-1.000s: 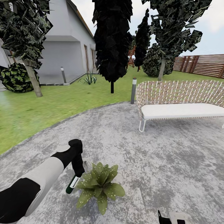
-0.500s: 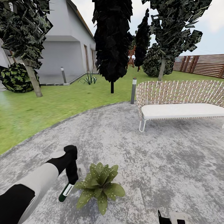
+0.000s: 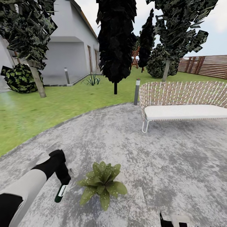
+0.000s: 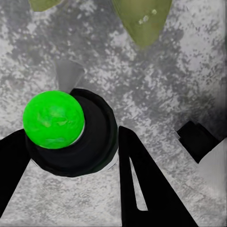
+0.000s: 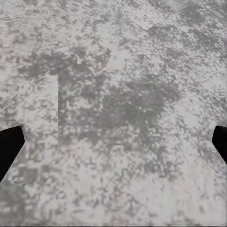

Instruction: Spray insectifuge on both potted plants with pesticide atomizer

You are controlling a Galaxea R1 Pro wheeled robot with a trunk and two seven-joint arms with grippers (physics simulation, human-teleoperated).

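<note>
far left, a round speckled bush (image 3: 19,78) and a jagged-leaved tree (image 3: 30,37) on a pale trunk, over smooth lawn (image 3: 37,110). behind, a plain white house (image 3: 71,47) and a short post lamp (image 3: 66,75).

low in the head view, the left arm (image 3: 28,186), white sleeve into black wrist, ending in the left gripper (image 3: 64,183). clamped between its black wedge-shaped fingers (image 4: 142,184), the atomizer (image 3: 60,193): slim, dark green-black, white label, tilted and hanging just above the patio (image 3: 157,164). seen end-on in the left wrist view as a round black body (image 4: 75,137) capped by a glossy bright green ball; red top not to be made out.

just right of the bottle, apart from it, one plant (image 3: 102,184): a rosette of pointed green leaves with pale speckles, sitting on mottled grey paving. pot hidden under the leaves.

middle, a dark column-shaped tree (image 3: 116,41) and a grey bollard (image 3: 136,91). right, a woven lattice bench (image 3: 186,104) with a flat white cushion and thin white legs, and a brown slatted fence (image 3: 205,66) beyond.

right gripper (image 5: 113,142) spread wide over grainy paving, just the black tips at either edge, nothing between them.
</note>
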